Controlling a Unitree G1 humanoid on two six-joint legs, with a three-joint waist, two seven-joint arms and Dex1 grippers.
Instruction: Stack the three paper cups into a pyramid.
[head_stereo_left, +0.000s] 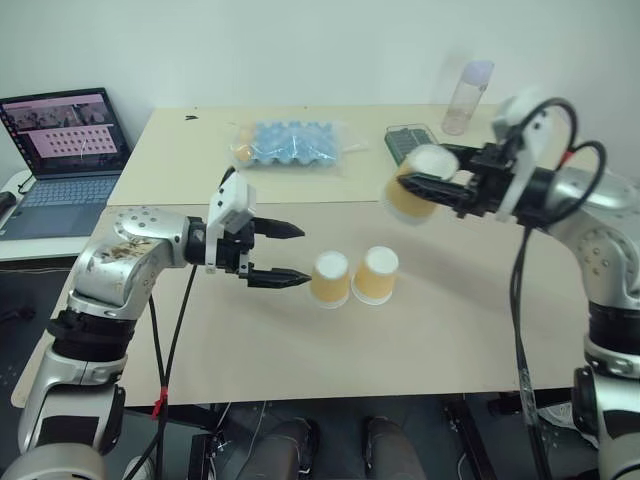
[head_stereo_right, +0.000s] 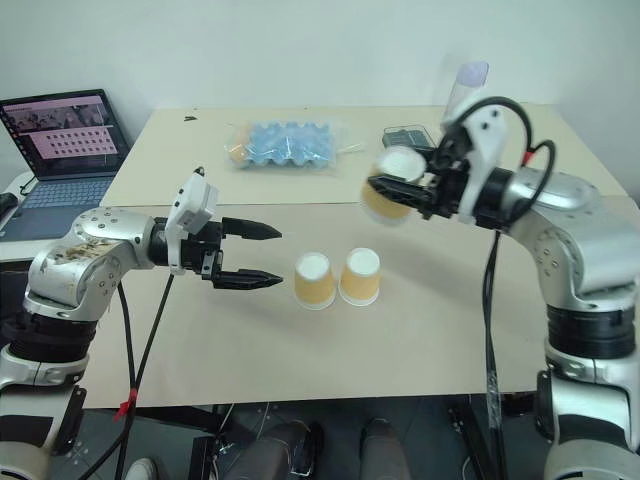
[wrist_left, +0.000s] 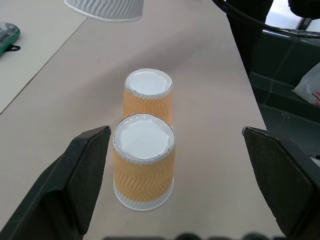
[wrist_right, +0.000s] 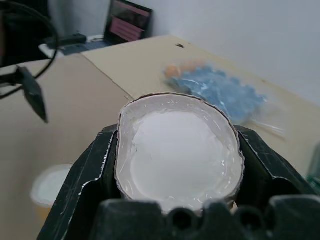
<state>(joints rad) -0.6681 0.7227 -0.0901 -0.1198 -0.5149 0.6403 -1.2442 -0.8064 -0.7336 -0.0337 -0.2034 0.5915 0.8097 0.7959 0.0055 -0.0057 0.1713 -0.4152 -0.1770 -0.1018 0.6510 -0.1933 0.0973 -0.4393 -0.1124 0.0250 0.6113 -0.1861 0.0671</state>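
Squeezed between my right gripper (wrist_right: 175, 200) fingers, the third cup (wrist_right: 177, 150) rides above the table (head_stereo_left: 450, 330), for topping. Two base cups (head_stereo_left: 352, 277) stand touching, upside down (flat bases up); left gripper (head_stereo_left: 290, 252) waits spread beside them.

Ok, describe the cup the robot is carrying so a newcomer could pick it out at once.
Start at the beige table, where two yellow-orange paper cups stand upside down side by side near the middle. Look above them and toward the robot's right: the right gripper is shut on a third cup. Unlike its neighbours, it is off the table, though also base up, and squeezed between black fingers.
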